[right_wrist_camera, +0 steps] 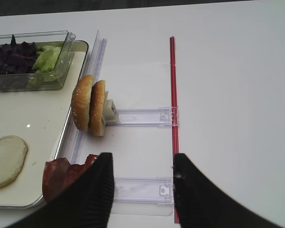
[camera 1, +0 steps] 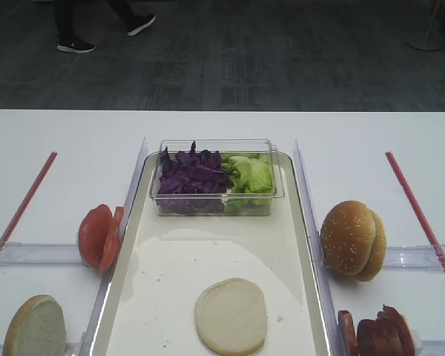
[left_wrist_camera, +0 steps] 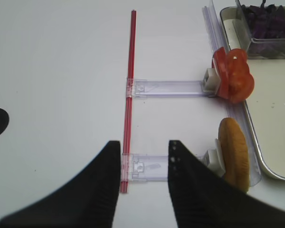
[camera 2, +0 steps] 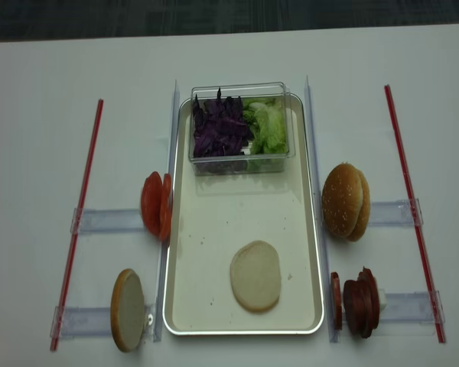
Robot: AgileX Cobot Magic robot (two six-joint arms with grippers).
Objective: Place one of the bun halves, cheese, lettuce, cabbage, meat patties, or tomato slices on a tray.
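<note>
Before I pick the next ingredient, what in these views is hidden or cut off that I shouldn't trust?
- Cheese: none visible in any view.
- Meat patties: cut by the bottom edge in the first exterior view; in the right wrist view the right gripper covers part of them, so the count is unclear.
- Lettuce: beside the cabbage in the clear tub, cut by the right edge in the left wrist view.
- Left gripper: only a dark tip shows, at the lower left edge of the realsense view.

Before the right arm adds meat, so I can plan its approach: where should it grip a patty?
Probably the outermost patty, by its top edge, from above. The patties stand on edge in a row beside the tray, so the jaws can straddle one disc's flat faces.
</note>
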